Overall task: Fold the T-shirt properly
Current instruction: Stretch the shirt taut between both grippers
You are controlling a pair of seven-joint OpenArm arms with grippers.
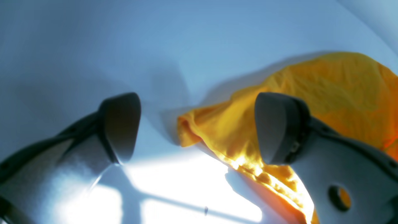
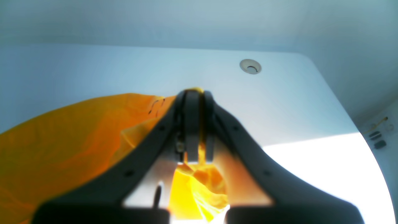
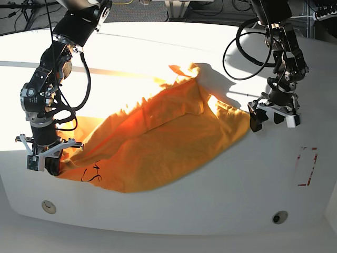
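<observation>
Where your T-shirt (image 3: 158,142) lies on the white table (image 3: 174,211), it is spread in a loose, crumpled slant from the near left corner up toward the middle of the far edge, orange-yellow, with deep creases and one thick ridge of bunched cloth running along its length. You can see the small black line drawing (image 3: 90,175) near its lower left end, and a twisted tip of fabric sticks up at the far end in the bright sun patch. Your right gripper (image 3: 51,163) is tilted well off vertical at that near left end, its jaws pressed together on a pinch of the shirt's edge; the right wrist view shows yellow cloth squeezed between the pads and spilling below them. Your left gripper (image 3: 274,117) hangs just off the shirt's right edge, fingers (image 1: 119,126) spread wide and holding nothing; one finger seems to hover over the hem without touching it. A round grommet (image 3: 48,206) sits near the front left corner, another hole (image 3: 279,216) near the front right, and a red-outlined rectangle (image 3: 306,166) marks the table by the right edge. Black cables (image 3: 239,50) loop behind the left arm.
</observation>
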